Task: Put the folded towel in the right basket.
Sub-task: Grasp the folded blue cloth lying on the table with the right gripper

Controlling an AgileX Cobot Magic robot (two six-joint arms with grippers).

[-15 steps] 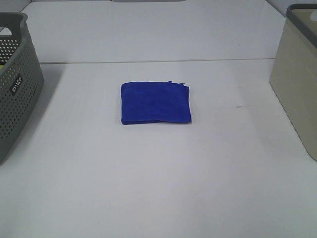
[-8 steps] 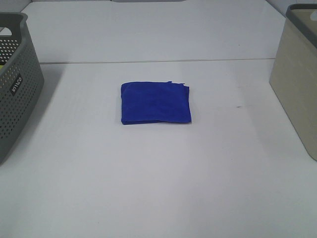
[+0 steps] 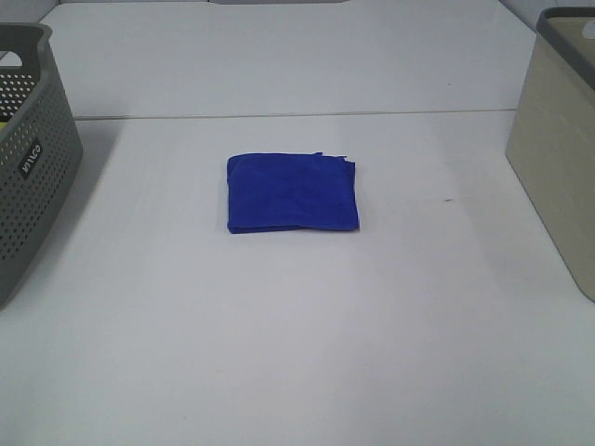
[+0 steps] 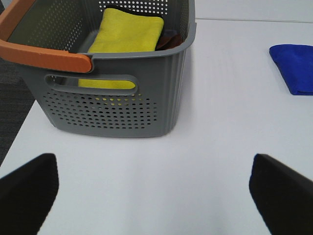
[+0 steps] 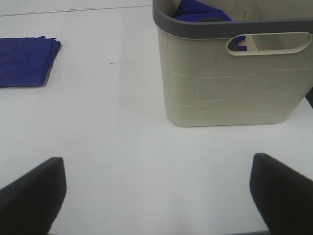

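A folded blue towel (image 3: 292, 193) lies flat in the middle of the white table. It also shows in the left wrist view (image 4: 295, 67) and in the right wrist view (image 5: 27, 61). The beige right basket (image 3: 562, 139) stands at the table's right edge; in the right wrist view (image 5: 230, 78) it holds blue cloth. My left gripper (image 4: 154, 196) is open and empty, near the grey basket, far from the towel. My right gripper (image 5: 156, 196) is open and empty, in front of the beige basket. Neither arm shows in the exterior high view.
A grey perforated basket (image 3: 28, 158) with an orange handle stands at the left edge; in the left wrist view (image 4: 122, 73) it holds a yellow folded cloth (image 4: 128, 34). A seam (image 3: 297, 115) runs across the table behind the towel.
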